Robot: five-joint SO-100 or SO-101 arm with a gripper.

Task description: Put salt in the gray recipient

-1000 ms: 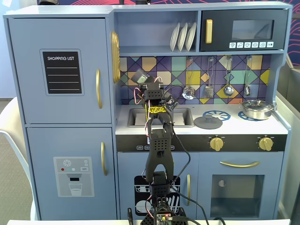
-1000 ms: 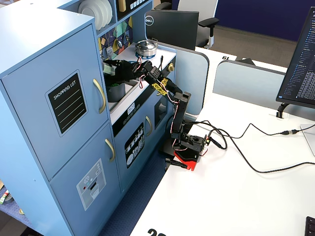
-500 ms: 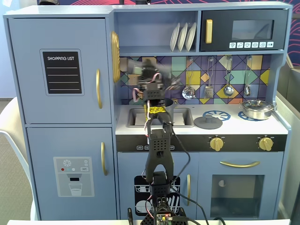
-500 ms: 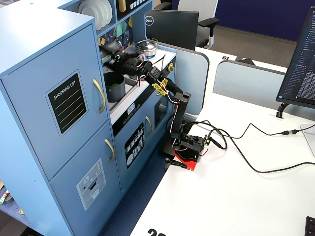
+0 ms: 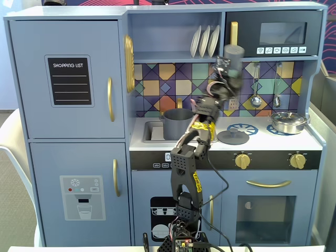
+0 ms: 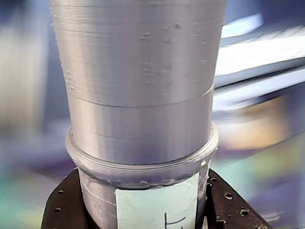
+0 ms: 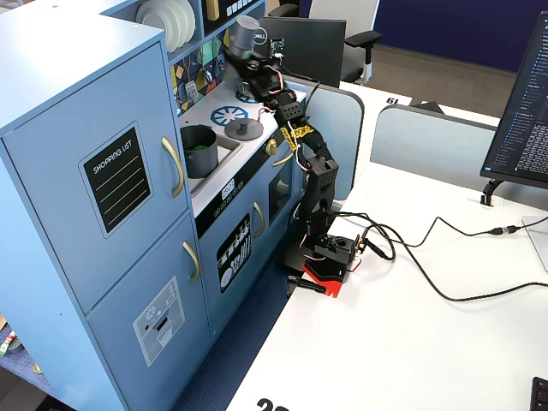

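Observation:
My gripper is shut on the salt, a slim dark gray shaker, and holds it high above the toy stove, about level with the plate shelf. In the wrist view the salt fills the frame, its pale green label at the bottom, with my black fingers on both sides of its base. The gray recipient, a matte pot, stands in the sink, below and left of the shaker. In the other fixed view the salt is up by the backsplash and the pot is lower left.
A flat gray lid with a knob lies on the stove just right of the sink. A shiny steel pan sits on the right burner. Utensils hang on the backsplash, and plates stand on the shelf above.

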